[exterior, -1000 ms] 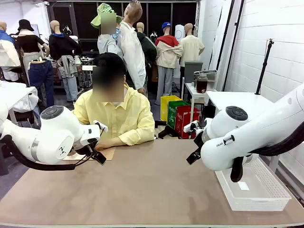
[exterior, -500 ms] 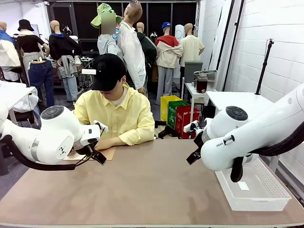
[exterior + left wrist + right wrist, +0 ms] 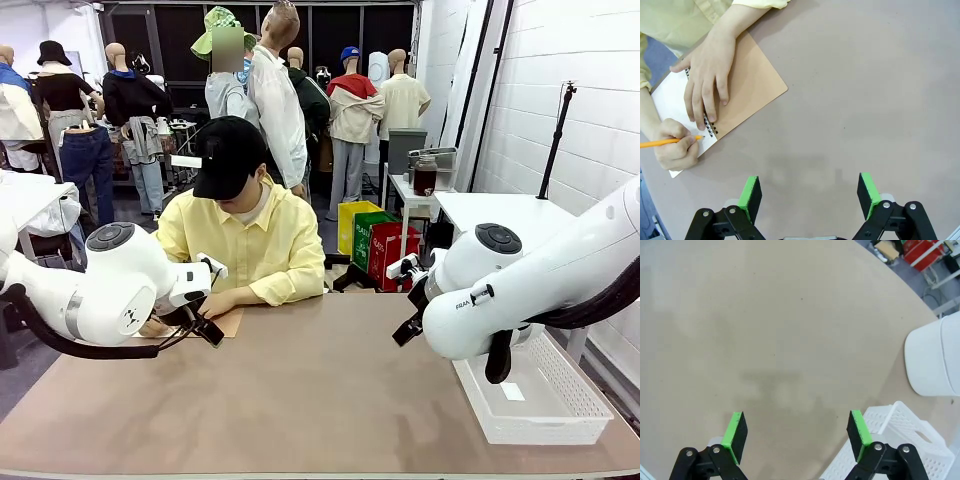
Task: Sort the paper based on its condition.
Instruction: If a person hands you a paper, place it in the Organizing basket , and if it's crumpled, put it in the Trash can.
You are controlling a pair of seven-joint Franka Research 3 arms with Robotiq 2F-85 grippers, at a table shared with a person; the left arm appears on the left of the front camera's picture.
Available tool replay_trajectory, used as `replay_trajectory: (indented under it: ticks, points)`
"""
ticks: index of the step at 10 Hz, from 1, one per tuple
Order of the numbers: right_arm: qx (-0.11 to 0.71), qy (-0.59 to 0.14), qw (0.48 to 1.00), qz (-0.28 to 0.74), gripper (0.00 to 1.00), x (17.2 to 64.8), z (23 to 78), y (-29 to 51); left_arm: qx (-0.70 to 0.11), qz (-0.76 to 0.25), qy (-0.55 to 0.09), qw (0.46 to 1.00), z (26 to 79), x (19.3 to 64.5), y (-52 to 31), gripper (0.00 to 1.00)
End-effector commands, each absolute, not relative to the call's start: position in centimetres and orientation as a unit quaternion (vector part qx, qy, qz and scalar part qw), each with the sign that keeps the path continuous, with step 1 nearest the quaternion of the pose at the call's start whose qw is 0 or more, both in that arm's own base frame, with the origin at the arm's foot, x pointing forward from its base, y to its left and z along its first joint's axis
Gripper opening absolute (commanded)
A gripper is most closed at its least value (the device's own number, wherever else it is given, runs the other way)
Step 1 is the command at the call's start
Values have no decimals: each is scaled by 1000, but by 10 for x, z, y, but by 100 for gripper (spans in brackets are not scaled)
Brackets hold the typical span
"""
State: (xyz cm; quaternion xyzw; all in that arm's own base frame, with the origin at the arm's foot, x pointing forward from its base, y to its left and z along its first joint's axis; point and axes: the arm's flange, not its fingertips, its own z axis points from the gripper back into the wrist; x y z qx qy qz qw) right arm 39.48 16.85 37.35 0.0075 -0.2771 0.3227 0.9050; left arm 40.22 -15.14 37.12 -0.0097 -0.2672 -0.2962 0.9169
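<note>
A person at the far side writes with an orange pencil (image 3: 662, 143) on a white page (image 3: 670, 102) of a spiral notebook with a tan cover (image 3: 747, 85). One hand (image 3: 705, 75) presses on the notebook, the other holds the pencil. My left gripper (image 3: 810, 192) hovers open over bare table, below and right of the notebook, with nothing between its green pads. My right gripper (image 3: 797, 432) is open too, above bare table beside the white mesh basket (image 3: 880, 450). The notebook's tan cover (image 3: 228, 322) peeks out behind the left arm in the front view.
The white mesh basket (image 3: 560, 400) stands at the table's right edge with a small white scrap inside. The brown table (image 3: 320, 400) lies bare across its middle and front. Both white arms hang above the table's left and right sides.
The person has bent the head lower over the notebook. Neither arm has moved.
</note>
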Motion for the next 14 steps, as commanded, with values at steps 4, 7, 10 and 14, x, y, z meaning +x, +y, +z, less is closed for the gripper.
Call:
replay_trajectory:
  ticks: [4,7,10,14]
  points:
    - [7,-277,905,323,100,395,374,168,-10,-296,-267,917,371,402,-151,100]
    - [51,-284,896,337,100,387,407,162,-20,-303,-267,915,410,394,-157,100]
    - [56,-300,890,340,100,378,443,162,-23,-302,-265,916,453,383,-158,100]
    - [67,-317,878,353,100,369,493,160,-20,-298,-259,918,514,366,-155,100]
